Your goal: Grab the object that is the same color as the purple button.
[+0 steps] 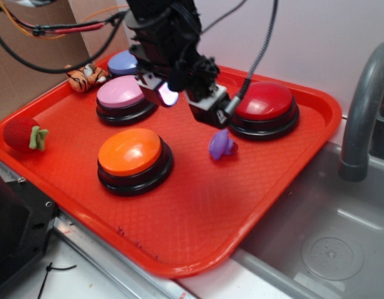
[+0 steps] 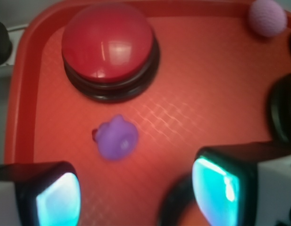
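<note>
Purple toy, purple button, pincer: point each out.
purple toy (image 2: 118,139), wrist view, on its rounded cap
purple button (image 1: 122,62), exterior view, on its visible domed top
pincer (image 2: 136,193), wrist view, midway between the fingertips

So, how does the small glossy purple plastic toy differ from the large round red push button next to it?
The small glossy purple plastic toy is far smaller than the large round red push button. The toy is purple with an uneven, mushroom-like shape; the button is red, with an evenly round dome on a black base. The toy lies tipped over, whereas the button sits upright. Both are glossy and rest on the red tray.
</note>
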### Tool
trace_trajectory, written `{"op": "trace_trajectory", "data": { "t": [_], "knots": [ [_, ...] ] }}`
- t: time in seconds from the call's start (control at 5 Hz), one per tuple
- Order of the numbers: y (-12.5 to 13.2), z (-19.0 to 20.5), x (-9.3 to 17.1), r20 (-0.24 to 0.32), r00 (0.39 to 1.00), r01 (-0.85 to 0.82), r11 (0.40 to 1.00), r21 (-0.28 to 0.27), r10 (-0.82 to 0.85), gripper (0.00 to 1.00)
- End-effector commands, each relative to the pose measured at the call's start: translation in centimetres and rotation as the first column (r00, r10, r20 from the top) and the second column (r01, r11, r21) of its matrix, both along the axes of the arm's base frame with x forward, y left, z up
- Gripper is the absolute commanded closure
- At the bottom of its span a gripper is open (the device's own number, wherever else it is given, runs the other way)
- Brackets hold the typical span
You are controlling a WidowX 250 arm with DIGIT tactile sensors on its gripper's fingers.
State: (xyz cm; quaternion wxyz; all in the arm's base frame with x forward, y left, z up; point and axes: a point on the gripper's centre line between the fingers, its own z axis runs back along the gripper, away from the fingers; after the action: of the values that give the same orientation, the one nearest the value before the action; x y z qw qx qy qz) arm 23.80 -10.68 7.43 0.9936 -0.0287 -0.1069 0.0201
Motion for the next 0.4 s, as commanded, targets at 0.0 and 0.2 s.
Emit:
{"op": "trace_trajectory", "data": {
  "t": [0.0, 0.2],
  "knots": [
    [-1.2, -1.9, 3.4, 0.012, 0.999, 0.052, 0.999, -0.004, -0.052, 0.0],
    [-1.5, -3.3, 3.7, -0.019, 0.996, 0.083, 0.997, -0.002, -0.083, 0.0]
  ]
}}
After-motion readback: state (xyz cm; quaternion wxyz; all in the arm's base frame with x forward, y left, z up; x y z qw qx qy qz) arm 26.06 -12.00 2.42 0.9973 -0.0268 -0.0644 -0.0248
